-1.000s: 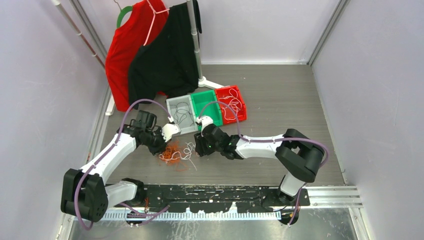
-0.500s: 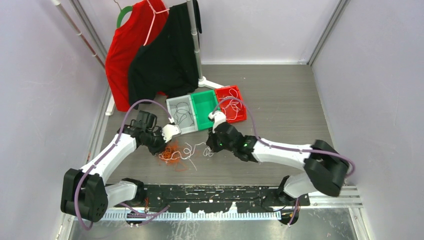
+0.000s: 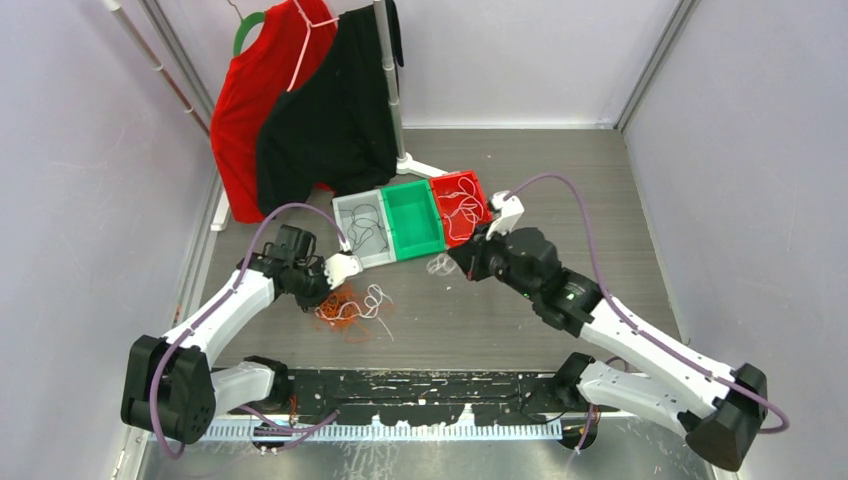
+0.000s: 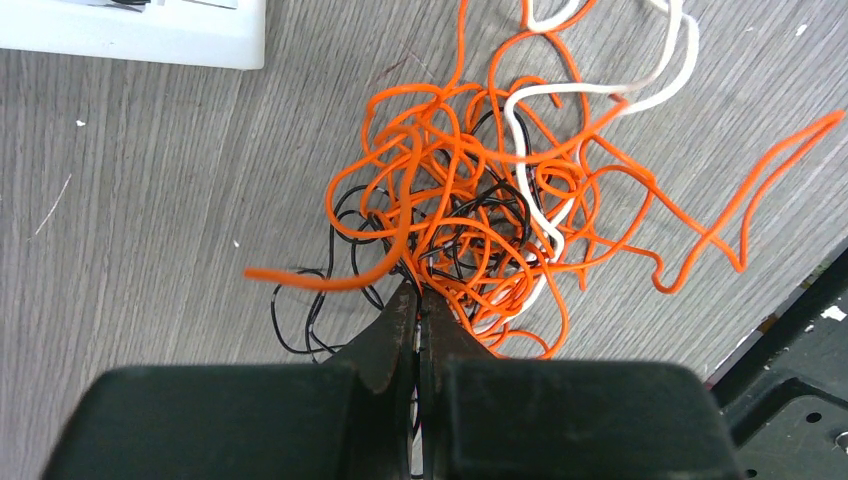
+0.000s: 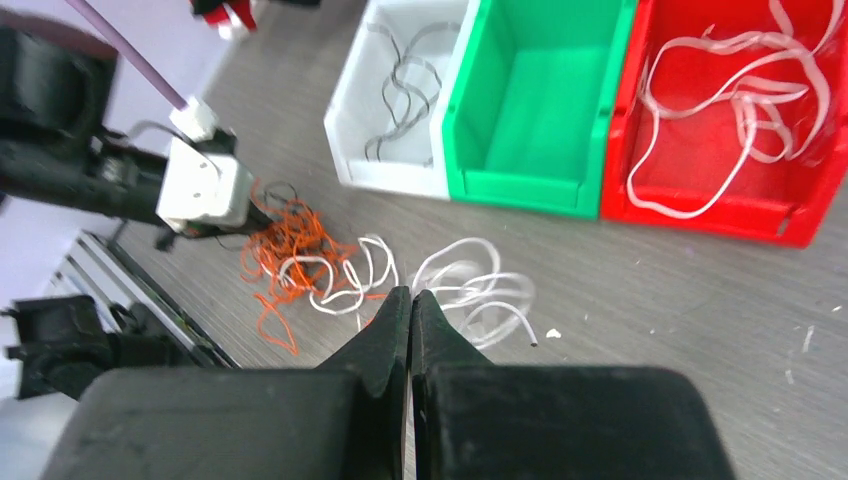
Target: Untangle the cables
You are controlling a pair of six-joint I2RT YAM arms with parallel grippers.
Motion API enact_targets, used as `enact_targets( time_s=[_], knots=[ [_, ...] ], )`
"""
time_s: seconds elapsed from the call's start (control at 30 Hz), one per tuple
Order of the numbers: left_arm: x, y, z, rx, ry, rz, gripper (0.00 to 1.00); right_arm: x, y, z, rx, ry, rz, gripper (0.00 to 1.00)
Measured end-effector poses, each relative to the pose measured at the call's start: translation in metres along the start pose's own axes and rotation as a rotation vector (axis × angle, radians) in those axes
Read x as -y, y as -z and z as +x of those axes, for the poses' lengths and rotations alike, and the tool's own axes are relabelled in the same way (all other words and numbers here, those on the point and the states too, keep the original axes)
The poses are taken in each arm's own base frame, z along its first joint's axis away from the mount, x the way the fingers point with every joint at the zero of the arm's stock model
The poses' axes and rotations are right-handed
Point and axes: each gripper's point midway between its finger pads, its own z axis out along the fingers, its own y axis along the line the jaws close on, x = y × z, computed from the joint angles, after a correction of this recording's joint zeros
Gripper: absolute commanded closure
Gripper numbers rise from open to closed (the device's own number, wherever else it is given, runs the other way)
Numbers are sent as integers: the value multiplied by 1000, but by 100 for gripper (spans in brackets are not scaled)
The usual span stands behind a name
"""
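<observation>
Jaws on the left gripper (image 4: 418, 300) are fully together, tips pushed into the near edge of the cables (image 4: 470, 230). Can't tell if a strand is actually pinched. Looks like an anchor hold, keeping the snarl from dragging while the other arm pulls.

The snarl sits on the table (image 3: 560, 200) near the left arm. It is mostly orange, with black underneath and one white strand looping out the far side.

The right gripper (image 5: 411, 300) is also closed, and a white cable (image 5: 470, 285) bunches in loops right at its tips, so I read it as clamped on that cable. It's well apart from the orange mass. Any link back to the snarl isn't visible.

Beyond it are three bins side by side:
- The white bin (image 5: 345, 120) holds black strands (image 5: 400, 90).
- The green bin (image 5: 520, 190) has no cable in it.
- The red bin (image 5: 780, 215) holds white strands (image 5: 740, 100).

Sorting is by colour, so this white one probably goes in red. Orange is likely for green, none freed yet, so there's plenty left.

Risk: the limp loops could snag a bin rim.
</observation>
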Motion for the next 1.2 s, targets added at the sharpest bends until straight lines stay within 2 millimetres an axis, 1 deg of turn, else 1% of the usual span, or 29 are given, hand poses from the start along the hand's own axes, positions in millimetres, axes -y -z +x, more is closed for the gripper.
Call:
enact_targets(
  time_s=[0.07, 0.13, 0.3, 0.37, 0.47, 0.57, 0.63, 0.73, 0.83, 0.87, 1.0, 1.07, 1.1, 1.13, 1.17, 1.2],
  knots=[
    [-1, 0, 1, -3, -7, -4, 100, -1, 10, -20, 42, -10, -3, 99],
    [-1, -1, 2, -8, -11, -5, 100, -6, 22, -46, 96, -17, -13, 99],
    [-2, -2, 4, -17, -15, -11, 100, -25, 53, -106, 235, -18, -58, 99],
    [-3, -2, 4, -18, -17, -15, 100, -32, 65, -126, 284, -12, -78, 99],
    [-3, -2, 4, -18, -18, -15, 100, -41, 77, -148, 332, 0, -101, 99],
    [-2, -2, 4, -16, -17, -12, 100, -47, 81, -158, 348, 9, -112, 99],
    [-1, -2, 4, -13, -14, -6, 100, -47, 77, -160, 343, 20, -105, 99],
    [3, 1, 1, 0, -11, 7, 100, -42, 64, -157, 319, 36, -78, 99],
    [6, 6, -6, 27, -8, 20, 100, -28, 41, -152, 279, 65, -12, 99],
    [7, 8, -8, 36, -8, 25, 100, -20, 29, -149, 257, 76, 16, 99],
    [11, 13, -15, 63, 1, 42, 100, 21, -18, -128, 150, 114, 148, 99],
    [13, 14, -15, 66, 5, 48, 100, 44, -41, -118, 100, 129, 210, 99],
    [14, 15, -15, 65, 6, 51, 100, 54, -55, -112, 70, 142, 235, 99],
    [15, 15, -15, 64, 7, 53, 100, 68, -65, -109, 55, 144, 263, 99],
    [16, 15, -14, 63, 8, 56, 100, 79, -76, -104, 30, 148, 287, 97],
    [16, 15, -14, 62, 8, 58, 100, 88, -84, -101, 13, 150, 302, 91]
  ],
)
